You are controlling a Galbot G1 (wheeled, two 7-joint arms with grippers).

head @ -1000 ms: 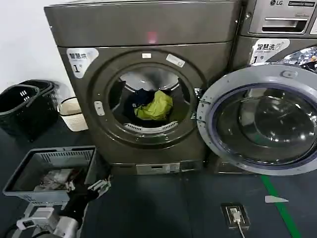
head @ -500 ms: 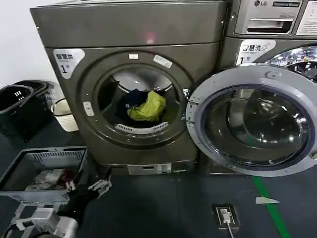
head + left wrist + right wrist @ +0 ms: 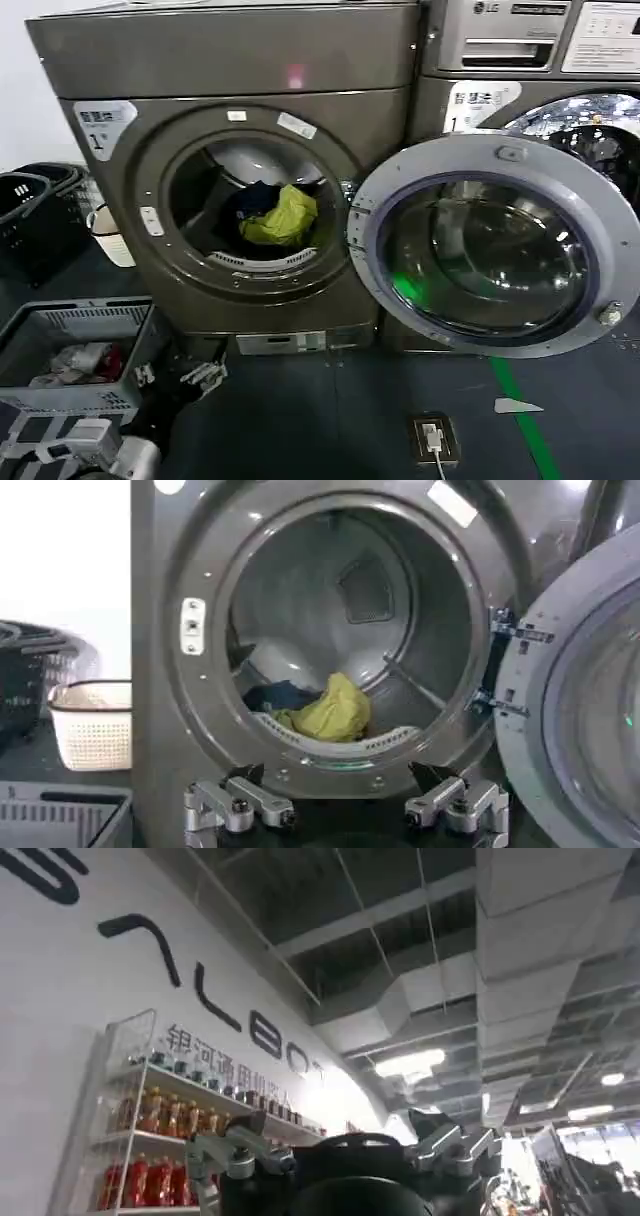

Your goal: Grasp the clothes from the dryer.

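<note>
While door [image 3: 490, 245] hangs swung wide to the right of dryer [image 3: 230, 170], yellow-green and dark clothes [image 3: 276, 215] heaped low inside the drum, untouched. Left gripper [image 3: 345, 805] low before the porthole, fingers [image 3: 245, 802] spread wide, holding nothing. Right gripper [image 3: 345, 1148] aimed up at the ceiling, also spread, empty. Grey basket [image 3: 60, 395] lower left.

A grey plastic basket [image 3: 60, 345] holding white and red laundry sits on the dark floor at lower left. Black baskets [image 3: 30, 215] and a white woven basket [image 3: 92, 722] stand by the wall. An LG washer [image 3: 520, 60] stands at right. A floor socket [image 3: 432, 438] lies beside a green floor stripe [image 3: 520, 415]. Shelves of bottled drinks [image 3: 150, 1148] line a white wall.
</note>
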